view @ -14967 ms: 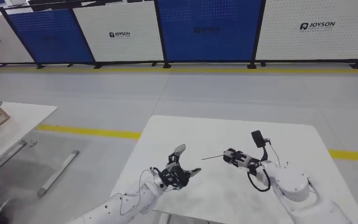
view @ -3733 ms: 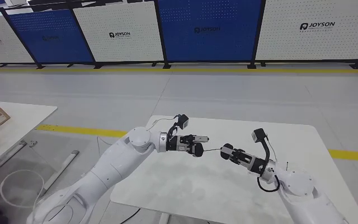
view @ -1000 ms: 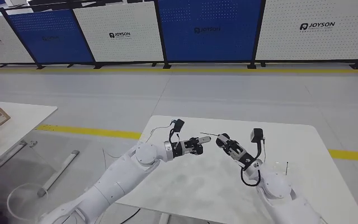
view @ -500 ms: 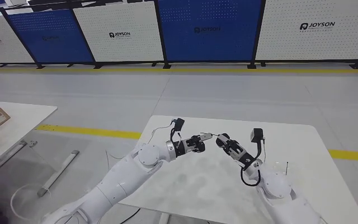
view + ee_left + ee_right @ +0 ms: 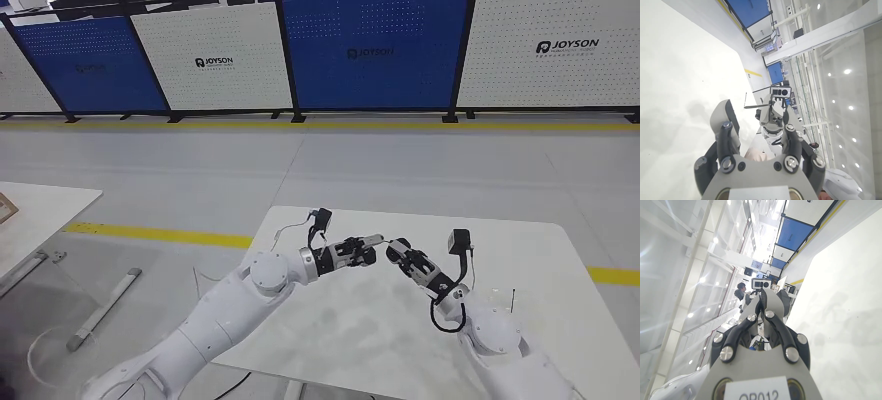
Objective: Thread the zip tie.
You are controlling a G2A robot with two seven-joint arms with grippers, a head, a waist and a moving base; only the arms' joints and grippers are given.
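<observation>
The zip tie [image 5: 754, 106] is a thin black strip pinched in my right gripper [image 5: 770, 106], its pointed tail sticking out sideways. My left gripper [image 5: 758, 106] faces that gripper head-on, open, its fingers just short of it and nothing touching them. From above, the left gripper [image 5: 365, 244] and right gripper [image 5: 397, 248] meet almost tip to tip above the middle of the white table [image 5: 500, 240]. In the right wrist view the right gripper [image 5: 762, 295] is shut, with the tie's dark edge [image 5: 763, 303] between its fingers.
A thin black piece [image 5: 513, 293] lies on the table near the right arm's base. A second white table [image 5: 40, 210] stands off to the left. Blue and white panels [image 5: 370, 55] line the far side of the floor.
Over the last second my left gripper slid a little closer to the right gripper, so its open fingers now stop just short of the right fingertips. The right arm stayed still, holding the tie.
</observation>
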